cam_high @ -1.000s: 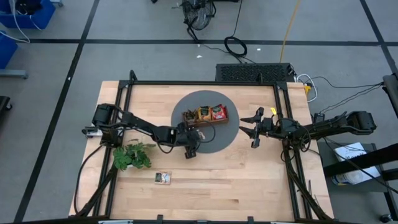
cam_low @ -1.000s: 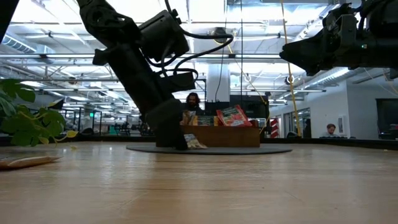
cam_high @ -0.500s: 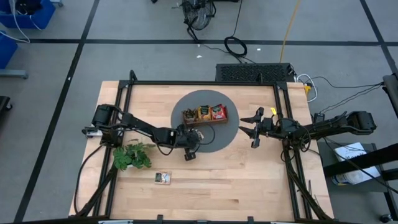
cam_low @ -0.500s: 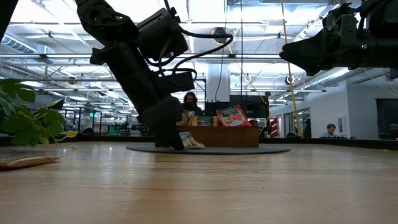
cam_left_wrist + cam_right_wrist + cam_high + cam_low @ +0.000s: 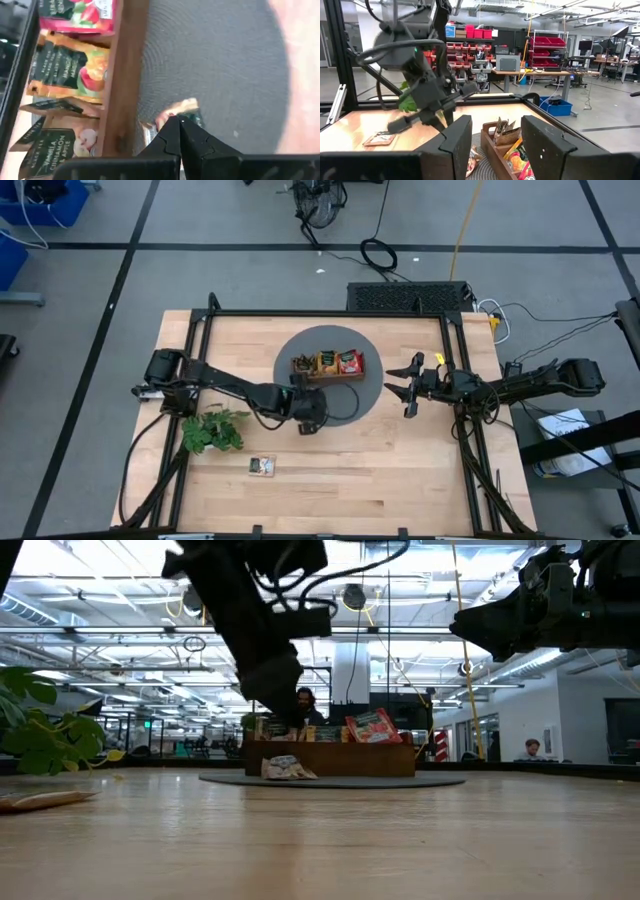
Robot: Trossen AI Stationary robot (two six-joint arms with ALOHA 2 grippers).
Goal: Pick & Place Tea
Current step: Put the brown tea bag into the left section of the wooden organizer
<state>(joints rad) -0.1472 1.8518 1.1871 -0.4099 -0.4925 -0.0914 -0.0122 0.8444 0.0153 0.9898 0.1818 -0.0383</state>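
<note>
A brown wooden tray (image 5: pixel 328 363) stands on a round grey mat (image 5: pixel 352 396) and holds red, orange-yellow and dark-printed tea sachets (image 5: pixel 70 65). One loose tea sachet (image 5: pixel 285 769) lies crumpled on the mat in front of the tray's near wall. My left gripper (image 5: pixel 277 703) hangs shut above it, lifted off the mat, with nothing visible between its tips (image 5: pixel 178 124). Another sachet (image 5: pixel 262 466) lies flat on the bare wood near the front. My right gripper (image 5: pixel 408 387) waits open at the mat's right edge, raised above the table.
A green leafy sprig (image 5: pixel 212 428) lies on the table's left side, near my left arm. Black frame rails (image 5: pixel 188 360) run along the table's left, right and far edges. Bare wood stretches across the table's front half.
My left gripper has shut and then risen from the mat beside the tray. The loose sachet, which stood propped against its fingers, now lies low on the mat, slid a little along it. My right arm has kept still.
</note>
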